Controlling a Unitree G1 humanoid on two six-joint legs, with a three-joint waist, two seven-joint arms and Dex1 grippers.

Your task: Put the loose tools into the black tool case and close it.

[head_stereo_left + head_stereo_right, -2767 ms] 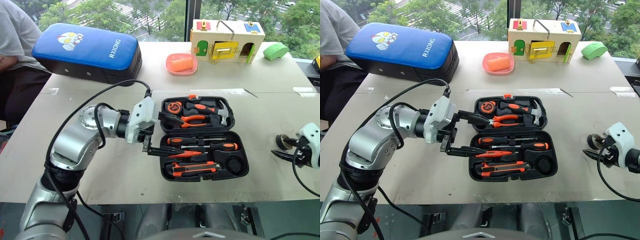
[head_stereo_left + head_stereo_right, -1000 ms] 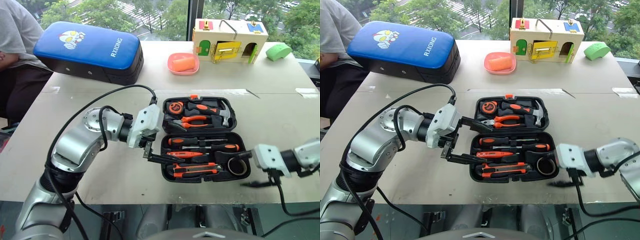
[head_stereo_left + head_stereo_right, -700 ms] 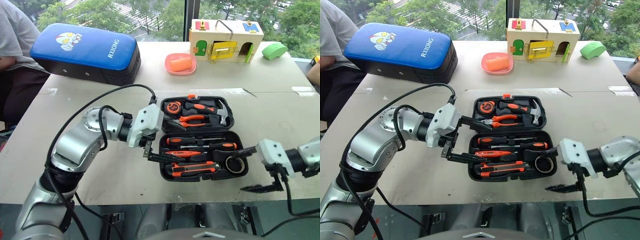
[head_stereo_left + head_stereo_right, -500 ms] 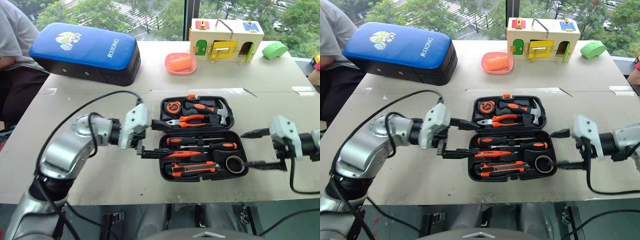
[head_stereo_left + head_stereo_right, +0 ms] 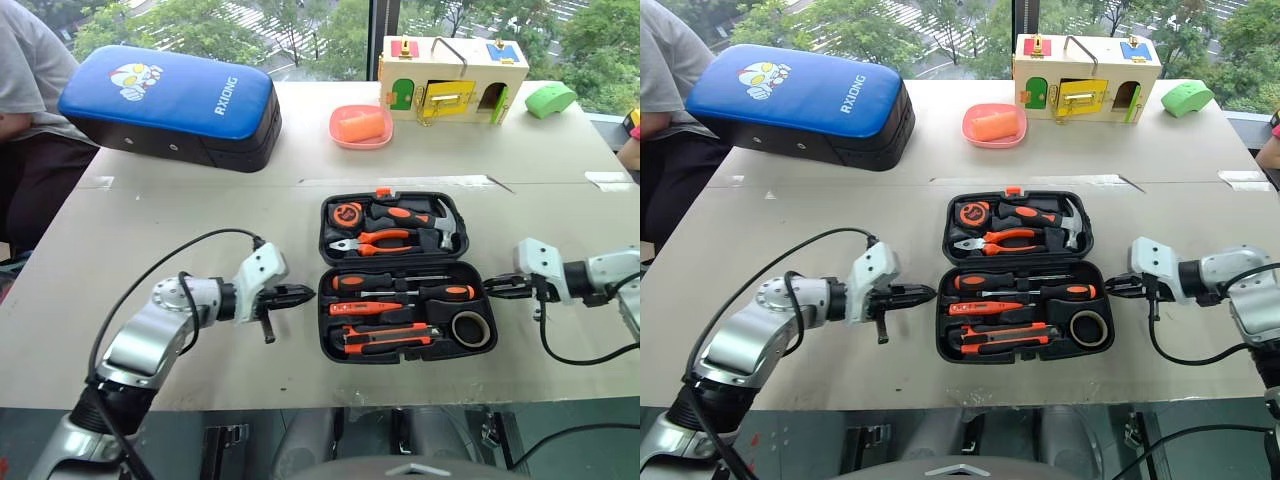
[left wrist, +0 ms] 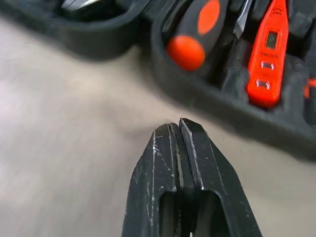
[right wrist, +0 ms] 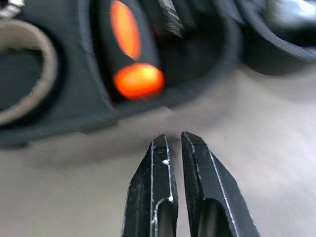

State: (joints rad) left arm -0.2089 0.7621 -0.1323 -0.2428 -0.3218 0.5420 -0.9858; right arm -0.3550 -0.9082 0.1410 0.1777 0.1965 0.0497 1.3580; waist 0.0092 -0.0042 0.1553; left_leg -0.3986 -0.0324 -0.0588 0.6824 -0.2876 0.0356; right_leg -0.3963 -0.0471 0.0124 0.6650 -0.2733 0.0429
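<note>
Tools sitting seated in open black tool case (image 5: 404, 305); lid closing remaining. Left gripper (image 5: 306, 293) and right gripper (image 5: 492, 287), both pressed together empty, flanking it.

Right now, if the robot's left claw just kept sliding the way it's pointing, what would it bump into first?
Most likely the near left wall of the black tool case. The left gripper, shut and empty, points at that edge. Just behind it lie a screwdriver handle and the orange tester screwdriver. Its height above the table is unclear.
</note>
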